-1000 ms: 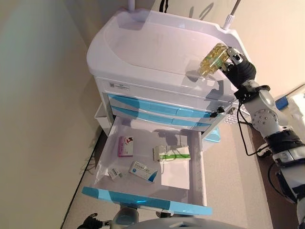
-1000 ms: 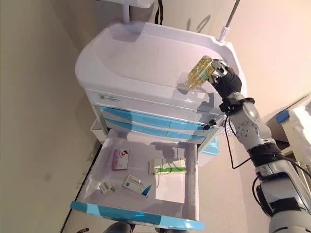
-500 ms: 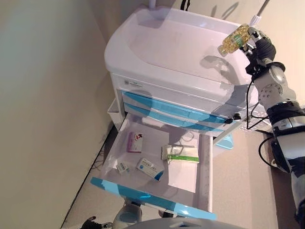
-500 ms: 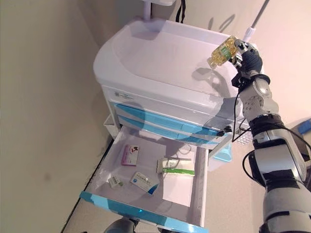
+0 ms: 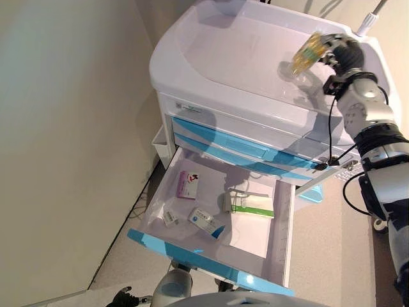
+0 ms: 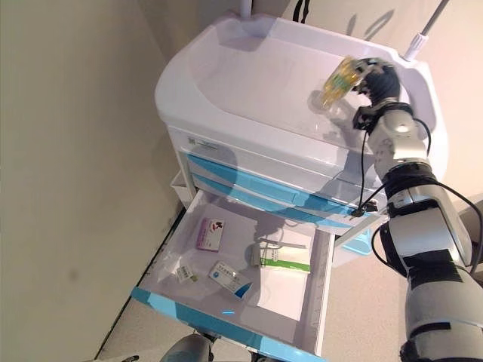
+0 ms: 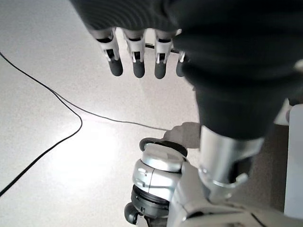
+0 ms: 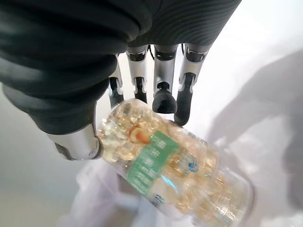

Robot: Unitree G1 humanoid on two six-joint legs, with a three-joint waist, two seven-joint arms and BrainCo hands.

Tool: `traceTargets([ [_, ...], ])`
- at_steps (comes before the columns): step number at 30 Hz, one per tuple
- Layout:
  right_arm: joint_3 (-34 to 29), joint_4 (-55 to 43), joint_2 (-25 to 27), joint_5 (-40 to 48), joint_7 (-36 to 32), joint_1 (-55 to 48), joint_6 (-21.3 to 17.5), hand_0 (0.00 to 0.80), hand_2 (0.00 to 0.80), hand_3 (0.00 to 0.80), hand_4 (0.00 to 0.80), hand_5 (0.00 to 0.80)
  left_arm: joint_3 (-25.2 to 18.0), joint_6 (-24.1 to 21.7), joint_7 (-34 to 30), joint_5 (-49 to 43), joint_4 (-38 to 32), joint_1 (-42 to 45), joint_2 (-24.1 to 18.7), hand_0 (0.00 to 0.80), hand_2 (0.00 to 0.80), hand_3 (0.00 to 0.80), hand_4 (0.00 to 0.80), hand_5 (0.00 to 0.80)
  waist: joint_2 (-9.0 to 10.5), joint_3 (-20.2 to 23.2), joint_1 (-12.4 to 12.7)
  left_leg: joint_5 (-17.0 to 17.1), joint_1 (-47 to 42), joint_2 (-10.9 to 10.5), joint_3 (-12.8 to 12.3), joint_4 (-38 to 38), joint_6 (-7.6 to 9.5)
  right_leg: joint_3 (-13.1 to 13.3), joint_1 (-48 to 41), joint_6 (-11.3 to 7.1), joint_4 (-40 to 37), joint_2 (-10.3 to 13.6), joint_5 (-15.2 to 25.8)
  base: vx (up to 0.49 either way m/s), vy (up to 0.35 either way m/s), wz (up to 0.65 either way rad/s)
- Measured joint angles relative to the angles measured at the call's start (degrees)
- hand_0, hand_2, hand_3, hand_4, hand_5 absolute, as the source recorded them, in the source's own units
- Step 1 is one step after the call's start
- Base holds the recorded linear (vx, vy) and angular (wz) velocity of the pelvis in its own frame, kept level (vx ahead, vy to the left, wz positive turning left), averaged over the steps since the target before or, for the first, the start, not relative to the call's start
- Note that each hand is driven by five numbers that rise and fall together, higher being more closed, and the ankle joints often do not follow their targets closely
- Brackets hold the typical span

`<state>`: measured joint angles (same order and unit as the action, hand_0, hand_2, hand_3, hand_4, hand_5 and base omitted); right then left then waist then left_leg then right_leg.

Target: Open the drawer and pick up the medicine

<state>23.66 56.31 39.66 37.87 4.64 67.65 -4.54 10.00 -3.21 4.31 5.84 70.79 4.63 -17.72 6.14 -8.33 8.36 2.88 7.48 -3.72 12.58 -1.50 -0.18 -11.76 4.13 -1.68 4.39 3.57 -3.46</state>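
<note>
My right hand (image 5: 346, 55) is shut on a clear medicine bottle (image 5: 305, 54) full of yellow capsules, with a green label. It holds the bottle tilted just above the right side of the white cart top (image 5: 223, 54). In the right wrist view the fingers (image 8: 163, 90) and thumb pinch the bottle (image 8: 175, 170). The cart's lowest drawer (image 5: 204, 256) stands pulled out, blue-fronted. My left hand (image 7: 137, 56) hangs open above the floor, holding nothing.
Inside the open drawer lie a pink box (image 5: 187, 185), a green-and-white box (image 5: 250, 205), a blue-and-white box (image 5: 206, 220), a small packet (image 5: 169, 217) and a white sheet (image 5: 250, 233). Two blue drawers (image 5: 223, 144) above are closed. A wall runs along the left.
The camera has shifted. My right hand has brought the bottle further over the cart top, close to its shadow. The drawer and its contents stay put.
</note>
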Motion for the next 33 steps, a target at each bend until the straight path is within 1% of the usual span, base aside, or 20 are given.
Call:
traceTargets([
  [4,-0.1,-10.5,0.5,-7.1,0.4,-3.2,0.0,0.800,0.800,0.800,0.800,0.800,-0.1,-0.2,0.7,-0.1,0.0,-0.5,0.3,0.000,0.000,0.000,0.000,0.000,0.25,-0.6,-0.7,0.0,-0.1,-0.1,0.0,0.0,0.01,0.0,-0.1,0.00,0.0,0.1,0.0,0.000,0.000,0.00],
  [6,-0.4,-13.0,0.5,-8.1,0.8,-4.9,-0.7,0.800,0.800,0.800,0.800,0.800,-0.1,-0.2,0.8,-0.1,0.0,-0.5,0.4,0.000,0.000,0.000,0.000,0.000,0.23,-0.6,-0.7,0.0,-0.1,-0.1,0.0,0.0,0.01,0.0,-0.1,0.00,-0.1,0.1,0.0,0.000,0.000,0.00],
  [10,-3.8,-16.4,0.5,-10.6,1.7,-9.7,-2.3,0.800,0.800,0.800,0.800,0.800,-0.2,-0.2,1.0,-0.4,0.0,-0.4,0.6,0.000,0.000,0.000,0.000,0.000,0.18,-0.7,-0.9,0.0,-0.9,-0.2,0.0,0.3,0.02,0.0,-0.9,-0.09,-0.3,0.3,0.0,0.000,0.000,0.00],
  [13,-5.1,-19.9,0.6,-13.3,2.3,-12.2,-2.4,0.800,0.800,0.800,0.800,0.800,-0.2,-0.3,1.2,-0.6,0.0,-0.4,0.6,0.000,0.000,0.000,0.000,0.000,0.15,-0.7,-1.4,0.0,-1.0,-0.1,-0.1,0.4,0.04,0.0,-0.9,-0.14,-0.2,0.3,0.0,-0.001,0.000,-0.01],
  [17,-7.4,-23.4,1.1,-15.4,2.6,-15.6,-2.7,0.800,0.800,0.800,0.800,0.800,-0.4,-0.5,1.2,-0.6,-0.3,-0.5,0.6,0.000,0.000,0.000,0.000,0.000,0.15,-0.7,-1.3,0.0,-1.1,0.0,-0.2,0.4,0.04,0.0,-0.9,-0.10,-0.2,0.3,0.0,-0.002,0.000,-0.01],
  [24,-7.7,-25.3,1.7,-18.3,2.9,-16.7,-2.7,0.800,0.800,0.800,0.800,0.800,-0.5,-0.5,1.3,-0.7,-0.4,-0.5,0.7,0.000,0.000,0.000,0.000,0.000,0.08,-0.8,-1.3,0.0,-1.2,-0.1,-0.1,0.4,0.04,0.0,-1.1,-0.09,-0.2,0.4,0.0,0.000,0.000,0.00],
  [26,-8.2,-27.7,1.7,-18.7,3.0,-18.5,-2.8,0.800,0.800,0.800,0.800,0.800,-0.5,-0.5,1.3,-0.8,-0.5,-0.5,0.8,0.000,0.000,0.000,0.000,0.000,0.05,-0.7,-1.2,0.0,-1.6,-0.1,-0.1,0.4,0.04,0.0,-1.6,-0.09,-0.4,0.4,0.0,0.000,0.000,0.00],
  [31,-9.5,-29.5,1.3,-20.7,3.6,-20.7,-3.0,0.800,0.800,0.800,0.800,0.800,-0.6,-0.6,1.3,-2.8,-0.5,-0.5,0.9,0.000,0.000,0.000,0.000,0.000,-0.06,-0.7,-1.2,0.0,-1.9,-0.1,-0.1,0.5,0.00,0.1,-1.9,-0.25,-0.5,0.4,-0.1,0.000,0.000,0.00],
  [33,-9.6,-31.4,1.3,-22.9,4.1,-21.5,-3.0,0.800,0.800,0.800,0.800,0.800,-0.6,-0.5,1.3,-2.8,-0.6,-0.5,1.0,0.000,0.000,0.000,0.000,0.000,-0.21,-0.6,-1.3,0.0,-1.9,-0.1,-0.1,0.5,0.01,0.0,-1.9,-0.23,-0.5,0.4,-0.1,0.000,0.000,0.00],
])
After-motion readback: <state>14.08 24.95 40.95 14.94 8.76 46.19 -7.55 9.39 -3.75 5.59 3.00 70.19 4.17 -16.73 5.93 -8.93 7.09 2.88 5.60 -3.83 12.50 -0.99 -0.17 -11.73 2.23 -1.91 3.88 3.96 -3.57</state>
